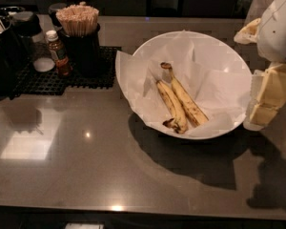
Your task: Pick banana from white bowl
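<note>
The white bowl [224, 56], wide and lined with crinkled white paper, stands on the dark counter right of centre. Two bananas lie side by side in it. The banana [187, 102], speckled with a thin curled dark-tipped stem pointing to the back, is the right one. A slimmer banana [168, 103] with a blackened near end lies just left of it, touching it. My gripper [263, 101], cream coloured, hangs at the bowl's right rim, beside the bowl and apart from the bananas. The white arm [279, 27] rises above it.
A black mat [43, 78] at the back left holds a small brown bottle [58, 54], a dark cup of wooden stir sticks [79, 27] and dark containers [9, 46]. The glossy counter [86, 161] stretches in front of the bowl to its near edge.
</note>
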